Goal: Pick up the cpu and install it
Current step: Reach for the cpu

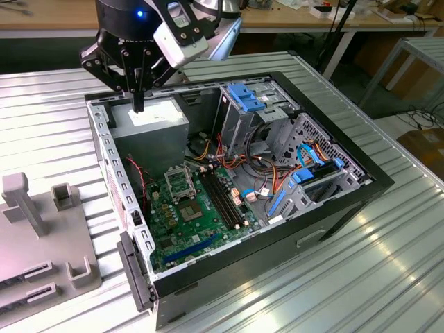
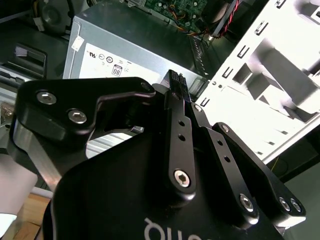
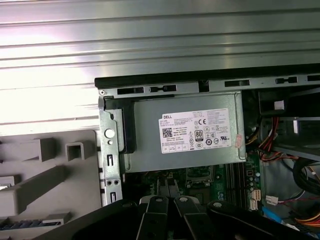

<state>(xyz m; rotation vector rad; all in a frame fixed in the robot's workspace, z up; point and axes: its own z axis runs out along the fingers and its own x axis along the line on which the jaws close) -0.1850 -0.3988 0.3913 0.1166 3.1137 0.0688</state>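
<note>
My gripper (image 1: 137,105) hangs over the back corner of the open computer case (image 1: 378,182), just above the grey power supply (image 1: 158,123). Its two black fingers point straight down and are pressed together, and nothing shows between them in either wrist view. In both wrist views the fingertips (image 3: 168,186) (image 2: 175,80) lie over the edge of the power supply (image 3: 185,132). The green motherboard (image 1: 191,232) lies on the case floor, with its square metal-framed socket (image 1: 178,182) well below and in front of the gripper. The cpu is out of view.
A grey fixture block (image 1: 41,229) with slots and posts stands on the ribbed metal table (image 1: 62,118) at the exterior view's left. Inside the case are a drive cage with blue clips (image 1: 246,97), bundled cables (image 1: 267,173) and memory slots (image 1: 223,198).
</note>
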